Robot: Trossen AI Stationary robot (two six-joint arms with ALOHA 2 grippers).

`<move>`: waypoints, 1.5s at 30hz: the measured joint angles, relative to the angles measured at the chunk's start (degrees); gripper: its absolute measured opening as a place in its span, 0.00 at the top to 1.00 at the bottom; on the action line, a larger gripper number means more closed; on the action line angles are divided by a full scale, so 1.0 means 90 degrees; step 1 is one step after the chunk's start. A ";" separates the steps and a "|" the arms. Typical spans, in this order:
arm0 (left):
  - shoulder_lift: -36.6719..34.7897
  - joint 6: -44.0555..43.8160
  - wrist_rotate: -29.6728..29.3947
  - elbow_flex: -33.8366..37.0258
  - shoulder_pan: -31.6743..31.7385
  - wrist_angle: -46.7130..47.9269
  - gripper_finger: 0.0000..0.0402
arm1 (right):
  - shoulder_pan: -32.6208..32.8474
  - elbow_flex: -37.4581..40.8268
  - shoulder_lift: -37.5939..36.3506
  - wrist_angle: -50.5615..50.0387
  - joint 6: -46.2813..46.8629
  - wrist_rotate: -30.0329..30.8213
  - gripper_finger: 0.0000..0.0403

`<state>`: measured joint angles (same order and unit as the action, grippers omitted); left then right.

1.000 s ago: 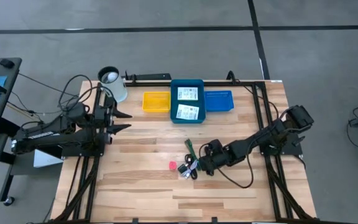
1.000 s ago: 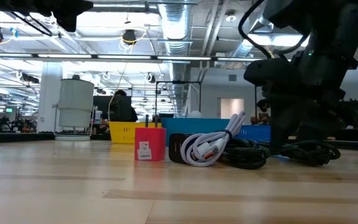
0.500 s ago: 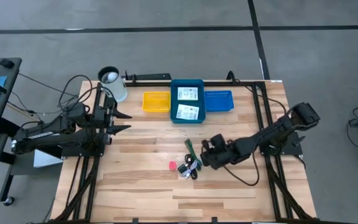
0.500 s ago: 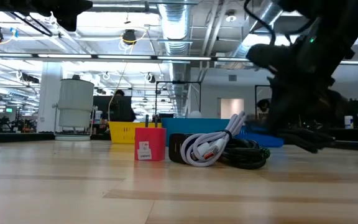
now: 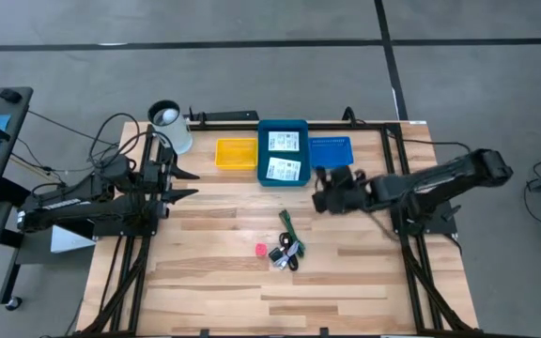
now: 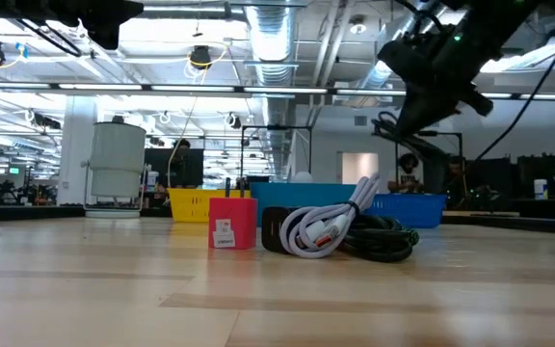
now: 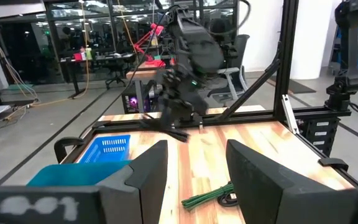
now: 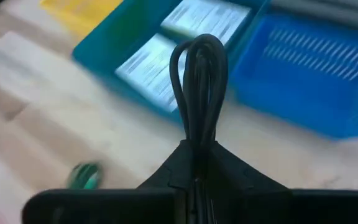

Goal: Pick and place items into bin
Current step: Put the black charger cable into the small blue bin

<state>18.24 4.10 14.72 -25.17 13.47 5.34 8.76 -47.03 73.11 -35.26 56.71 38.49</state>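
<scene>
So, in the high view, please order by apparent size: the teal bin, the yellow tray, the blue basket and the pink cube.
1. Teal bin, clearly the largest.
2. Blue basket and yellow tray: they look about alike, so I do not rank them.
3. Pink cube, by far the smallest.

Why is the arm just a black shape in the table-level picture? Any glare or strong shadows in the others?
Low view: bright ceiling lights sit behind the right arm, so it is backlit; the table shows a pale sheen. High view: even light, faint shadows, no glare. Right wrist view: the black cable in the jaws reads dark against the teal bin and pale table.
</scene>
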 joint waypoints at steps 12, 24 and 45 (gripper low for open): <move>0.0000 -0.0177 -0.0002 0.0000 0.0000 -0.0032 0.61 | -0.2806 -0.0005 -0.0922 0.0246 -0.3513 -0.0103 0.92; 0.0000 -0.0313 -0.0007 0.0000 0.0000 -0.0206 0.61 | -0.3861 -0.0010 -0.0340 0.1498 -0.5924 -0.0799 0.92; 0.0000 -0.0656 -0.0012 0.0000 0.0000 -0.0255 0.62 | -0.3942 -0.0012 0.1089 0.2014 -0.7373 -0.1293 0.88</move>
<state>18.24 -1.80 14.61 -25.17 13.47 3.05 -26.72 -47.13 82.91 -17.13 -9.65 26.85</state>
